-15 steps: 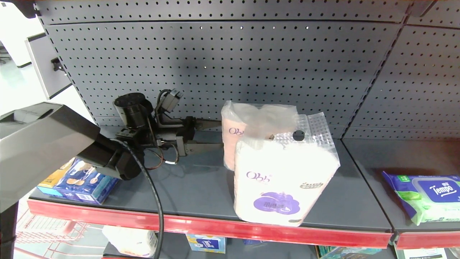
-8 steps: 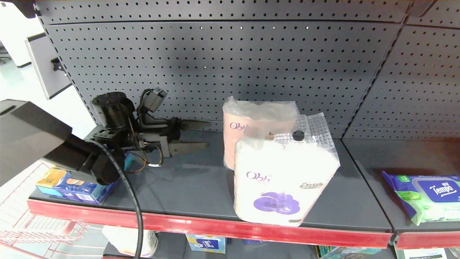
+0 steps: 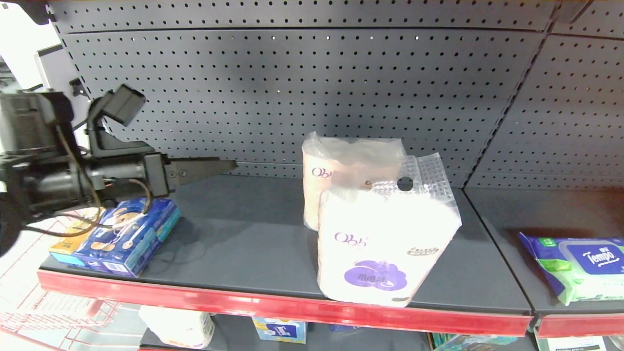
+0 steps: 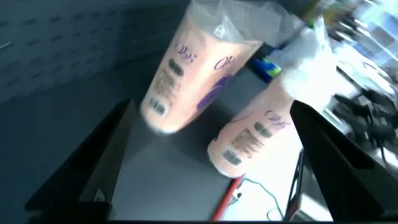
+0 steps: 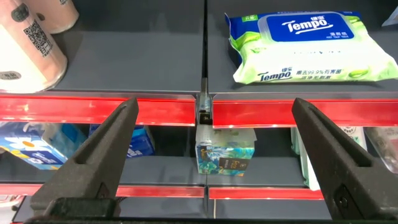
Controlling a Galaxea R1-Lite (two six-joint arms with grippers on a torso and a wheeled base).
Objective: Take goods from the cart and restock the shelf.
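The left gripper has drawn back to the left and upward from the two roll packs, which have stayed put. Nearest, the red wire cart shows at lower left, below the shelf and its red front strip. The right gripper hangs before that strip, fingers spread wide and empty. The front roll pack stands upright near the shelf's front edge, and the rear roll pack stands behind it with a gap between them. A blue box lies at the left end and a wet wipes pack in the right bay. The left gripper hovers above the blue box, well apart from the packs, fingers spread and empty. Farthest back is the pegboard.
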